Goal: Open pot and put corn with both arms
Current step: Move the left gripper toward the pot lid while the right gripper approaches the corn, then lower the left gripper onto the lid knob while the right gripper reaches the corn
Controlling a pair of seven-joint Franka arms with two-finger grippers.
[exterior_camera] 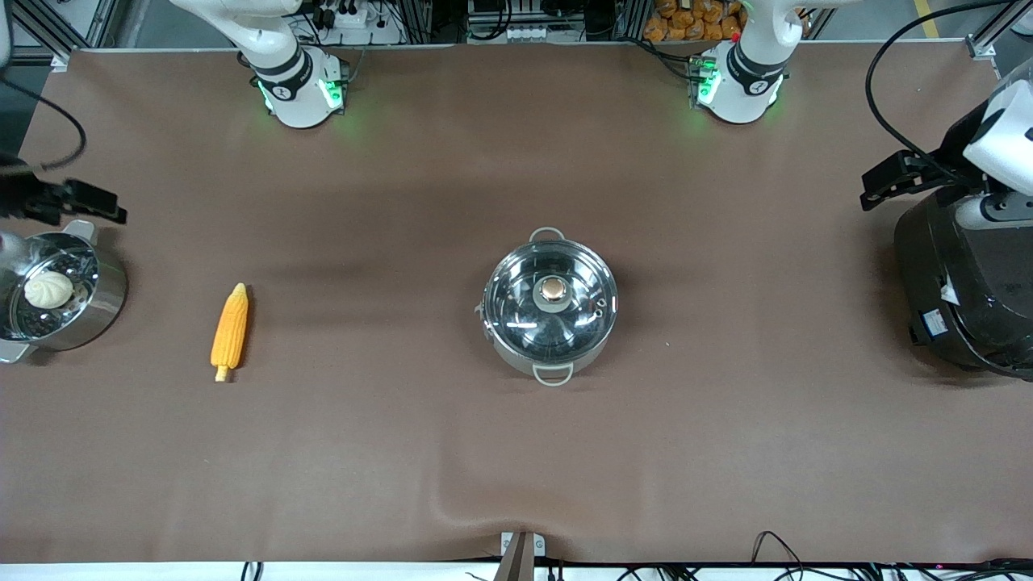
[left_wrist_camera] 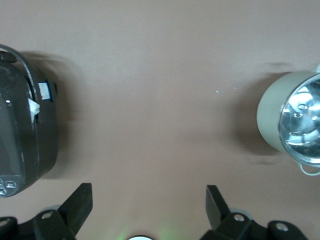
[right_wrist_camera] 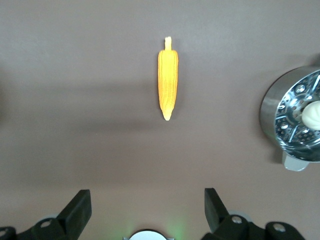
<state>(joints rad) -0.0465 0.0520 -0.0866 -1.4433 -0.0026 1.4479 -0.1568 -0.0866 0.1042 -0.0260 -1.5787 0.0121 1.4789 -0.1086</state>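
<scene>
Two end effectors, both empty, neither touching any task item.
Right end effector (exterior_camera: 69,202): fingers spread apart, holding nothing; hangs high over the table, to the side of the steamer pot at the right arm's end of the surface. On the move; its wrist camera takes in the corn.
Steamer pot (exterior_camera: 109,294): steel, open, white bun (exterior_camera: 48,289) inside; off to the side of the right end effector. Not part of the task.
Corn (exterior_camera: 230,329): lies flat on the surface (exterior_camera: 726,452), stalk end toward the front camera; well apart from the right end effector, toward the table's middle. Untouched.
Pot (exterior_camera: 551,303): mid-surface, upright, glass lid (exterior_camera: 516,311) seated, copper knob (exterior_camera: 554,289) on top; well apart from both end effectors. Lid must come off before the corn goes in.
Left end effector (exterior_camera: 888,181): fingers apart, empty; high over bare table between the black cooker and the lidded pot. Moving.
Black cooker (exterior_camera: 960,298): off to the side of the left end effector, at the left arm's end.
</scene>
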